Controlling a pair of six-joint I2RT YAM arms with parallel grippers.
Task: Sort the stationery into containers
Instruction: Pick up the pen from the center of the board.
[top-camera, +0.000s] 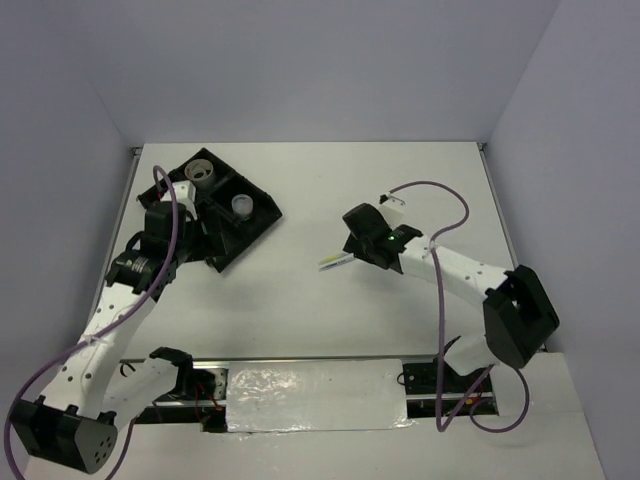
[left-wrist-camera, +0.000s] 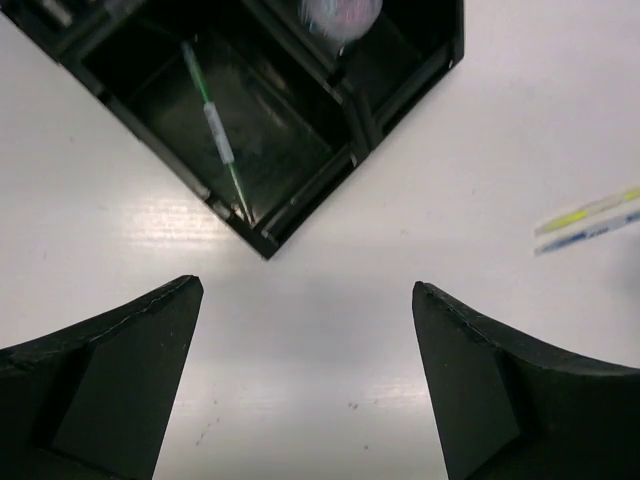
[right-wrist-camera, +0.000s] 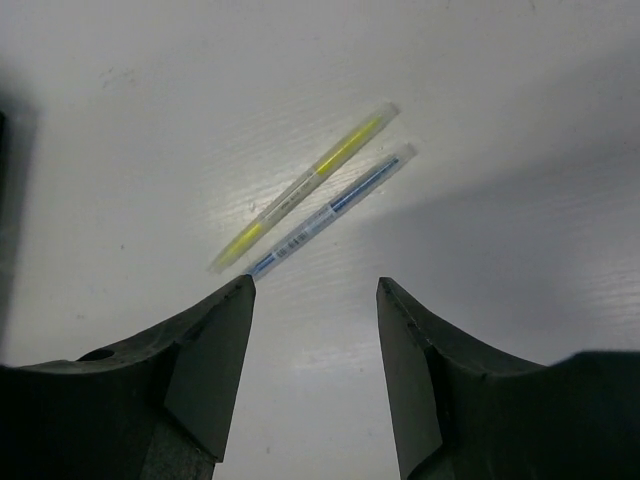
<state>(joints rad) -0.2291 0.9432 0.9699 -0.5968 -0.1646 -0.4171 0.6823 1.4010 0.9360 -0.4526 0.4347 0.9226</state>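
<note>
Pale grey-lilac walls (top-camera: 300, 70) stand around a white table (top-camera: 330, 320), which is matt and has a few small dark specks under the left gripper (left-wrist-camera: 307, 288). In my judgement the step in hand is the pens. The right gripper (right-wrist-camera: 315, 287) hangs low over the table, its jaws partly spread and pinching nothing. The yellow pen (right-wrist-camera: 305, 185) and the blue pen (right-wrist-camera: 330, 210) lie side by side just ahead of its fingertips, the blue one nearer. The next move calls for going forward a little, turning so that the jaws cross only one pen, and closing without pushing the other away. The left gripper, spread wide and empty, hangs just short of the near corner of the black tray (left-wrist-camera: 262, 238). A green pen (left-wrist-camera: 215, 125) lies in the compartment directly ahead of it.
</note>
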